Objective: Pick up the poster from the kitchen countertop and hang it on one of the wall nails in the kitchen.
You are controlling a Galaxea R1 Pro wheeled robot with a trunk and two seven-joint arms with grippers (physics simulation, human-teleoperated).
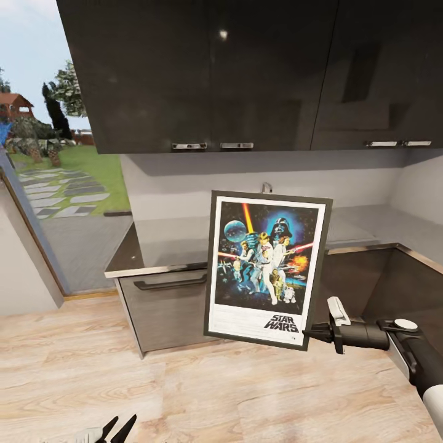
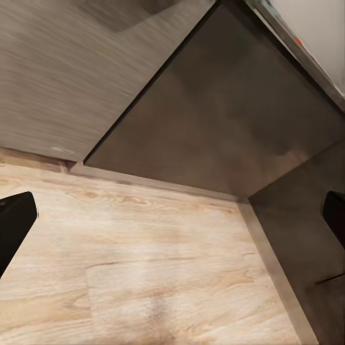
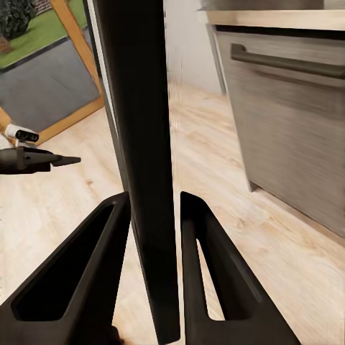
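poster [image 1: 267,269]: upright, tilted slightly, off the countertop [image 1: 178,243] and held in the air in front of it, above the wooden floor [image 1: 184,387]. colourful figures on dark blue, white border, thin black frame, "star wars" at the lower right. seen edge-on in the right wrist view [image 3: 140,144] as a dark vertical strip.

right gripper [image 1: 307,333]: at the poster's lower right corner, arm reaching in from the right; in the right wrist view [image 3: 154,244] its two fingers [image 3: 79,273] stand either side of the frame edge, clamped on it.

left gripper [image 1: 120,427]: low at the bottom edge of the head view, over the floor, well apart from the poster; in the left wrist view the fingertips [image 2: 14,223] sit wide apart at the picture's edges with nothing between them.

countertop: glossy grey slab behind the poster, tap [image 1: 266,187] showing just above the frame's top edge.

cabinets: dark upper units [image 1: 246,67] with chrome handles; grey drawer front [image 1: 166,301] with a dark handle under the slab.

window [image 1: 55,154]: to the left, lawn and paving outside.
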